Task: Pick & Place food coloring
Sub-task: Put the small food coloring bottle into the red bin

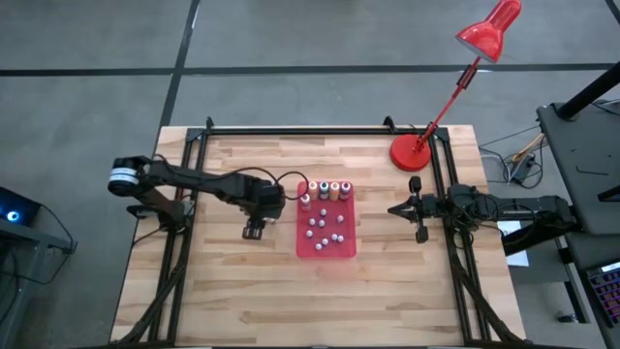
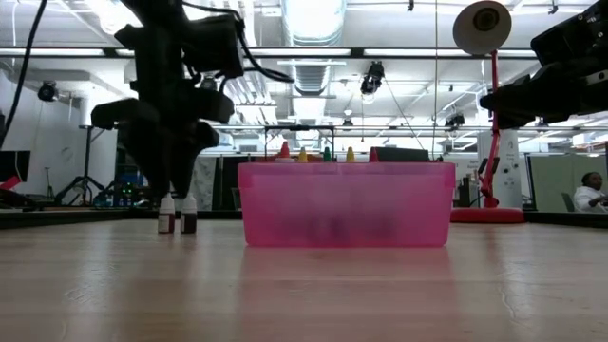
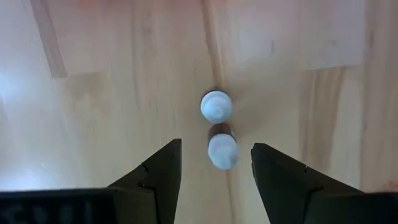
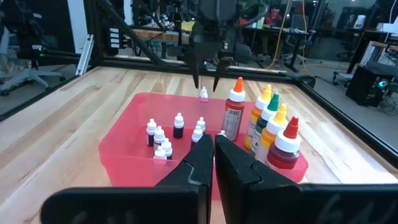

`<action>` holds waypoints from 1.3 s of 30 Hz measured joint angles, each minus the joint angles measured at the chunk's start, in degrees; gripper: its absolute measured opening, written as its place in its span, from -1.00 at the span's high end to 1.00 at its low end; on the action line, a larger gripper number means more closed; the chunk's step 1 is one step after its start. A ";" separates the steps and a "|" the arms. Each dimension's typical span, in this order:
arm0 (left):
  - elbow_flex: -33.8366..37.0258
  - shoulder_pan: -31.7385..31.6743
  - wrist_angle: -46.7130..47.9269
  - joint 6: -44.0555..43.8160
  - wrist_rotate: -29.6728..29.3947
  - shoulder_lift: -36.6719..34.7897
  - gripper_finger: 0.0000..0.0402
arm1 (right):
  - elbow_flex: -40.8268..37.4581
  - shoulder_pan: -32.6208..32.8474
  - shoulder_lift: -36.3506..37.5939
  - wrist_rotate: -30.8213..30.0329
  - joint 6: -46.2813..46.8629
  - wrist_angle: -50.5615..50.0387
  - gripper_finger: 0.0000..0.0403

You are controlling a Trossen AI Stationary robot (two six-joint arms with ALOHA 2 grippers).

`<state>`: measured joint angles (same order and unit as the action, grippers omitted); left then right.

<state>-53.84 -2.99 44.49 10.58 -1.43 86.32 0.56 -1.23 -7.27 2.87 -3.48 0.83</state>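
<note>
The left gripper [image 3: 214, 180] hangs over the wooden surface [image 1: 242, 291] just to the left of the red tray [image 1: 347, 244], pointing straight down. Its fingers [image 3: 160, 177] are spread apart and hold nothing. Between and just beyond them stand two tiny food coloring bottles [image 3: 219, 127] with pale caps, upright on the bare wood, close together and outside the tray; the nearer one sits in the gap between the fingers without either finger touching it. From table height the same pair [image 2: 178, 215] shows as two small dark bottles standing side by side under the arm, a little apart from the tray's wall.

More small white-capped food coloring bottles [image 4: 166, 138] are scattered upright inside the tray, and a row of taller dropper bottles [image 4: 266, 121] with orange, yellow, green and red tips lines its far end.

The right gripper [image 4: 213, 163] waits near the right edge of the surface, its fingers pressed together on nothing. A red desk lamp [image 1: 412, 153] stands at the far right corner.
</note>
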 joint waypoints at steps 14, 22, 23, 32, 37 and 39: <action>0.00 -0.69 -0.17 -0.23 0.33 3.47 0.18 | -0.02 -0.01 0.00 0.00 -0.07 -0.01 0.96; 0.00 -0.69 -0.60 -0.32 0.39 3.96 0.18 | 0.00 -0.02 -0.02 0.00 -0.04 -0.01 0.96; 0.00 -0.69 -0.64 -0.33 0.39 3.93 0.18 | -0.01 -0.01 0.00 0.00 -0.16 -0.01 0.96; 0.00 -0.69 -0.61 -0.34 0.90 3.93 0.26 | -0.02 -0.02 0.00 0.00 -0.10 -0.01 0.96; 0.00 -0.69 -0.61 -0.34 0.92 3.93 0.49 | 0.00 -0.01 0.00 -0.01 -0.14 -0.01 0.96; 0.00 -0.69 -0.60 -0.34 0.92 3.93 0.59 | 0.00 -0.01 0.00 0.00 0.00 0.00 0.96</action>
<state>-53.84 -3.68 43.89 10.24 -0.51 90.26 0.56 -1.25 -7.27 2.87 -3.47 0.83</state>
